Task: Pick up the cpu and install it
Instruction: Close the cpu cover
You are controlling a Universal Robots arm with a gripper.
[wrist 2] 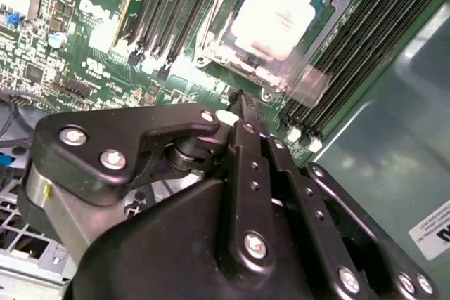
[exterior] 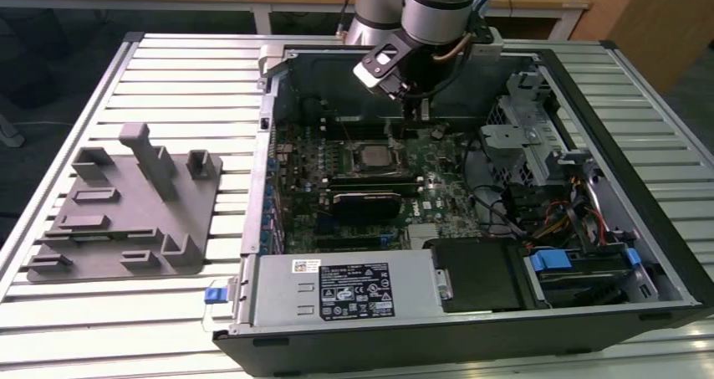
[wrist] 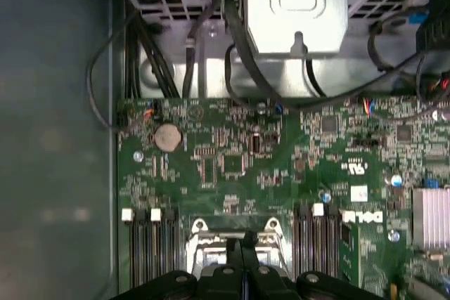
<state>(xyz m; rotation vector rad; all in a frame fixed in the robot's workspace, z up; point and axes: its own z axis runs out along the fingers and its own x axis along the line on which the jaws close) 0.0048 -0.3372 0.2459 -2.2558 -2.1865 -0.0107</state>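
Observation:
The cpu (wrist 2: 278, 15), a flat square chip with a silvery lid, lies inside the metal-framed socket (wrist 2: 219, 53) on the green motherboard. In the exterior view the cpu (exterior: 372, 155) sits mid-board inside the open computer case (exterior: 580, 86). My gripper (exterior: 415, 115) hangs just behind the socket, a little above the board. In both wrist views its black fingers are pressed together with nothing between them: the gripper (wrist 2: 238, 96) points at the socket's edge, apart from the chip, and in the first wrist view the gripper (wrist: 244, 238) stands over the socket frame (wrist: 199, 226).
A grey moulded fixture (exterior: 123, 207) stands on the slatted table at the exterior view's left. Inside the case are a power supply (exterior: 346, 291), a metal drive cage (exterior: 524, 120) with cables, memory slots (wrist 2: 169, 12) beside the socket and a black block (exterior: 363, 202) below it.

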